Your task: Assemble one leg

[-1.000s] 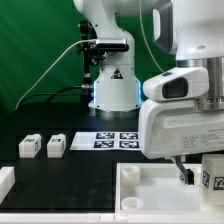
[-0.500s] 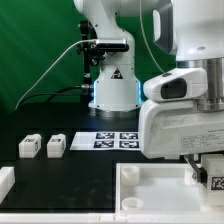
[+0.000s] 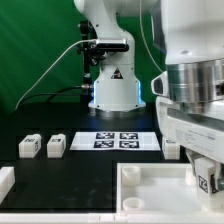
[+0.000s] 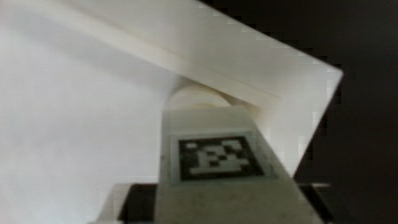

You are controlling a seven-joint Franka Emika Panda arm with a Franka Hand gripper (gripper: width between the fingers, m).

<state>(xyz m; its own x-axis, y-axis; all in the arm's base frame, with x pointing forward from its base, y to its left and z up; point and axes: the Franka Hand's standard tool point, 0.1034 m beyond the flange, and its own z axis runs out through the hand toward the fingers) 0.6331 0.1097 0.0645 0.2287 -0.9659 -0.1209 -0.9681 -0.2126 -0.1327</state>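
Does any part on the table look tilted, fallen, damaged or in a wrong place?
Nothing stands out. Two spare legs lie side by side on the table, the marker board lies flat, and the held leg looks straight over the white panel.

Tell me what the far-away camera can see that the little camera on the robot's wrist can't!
Only the exterior view shows two spare legs lying on the black table, the marker board, and the robot's base.

Only the wrist view shows the held leg's tag close up, with the big white panel's corner right behind it.

Both show the leg in the gripper and the white panel.
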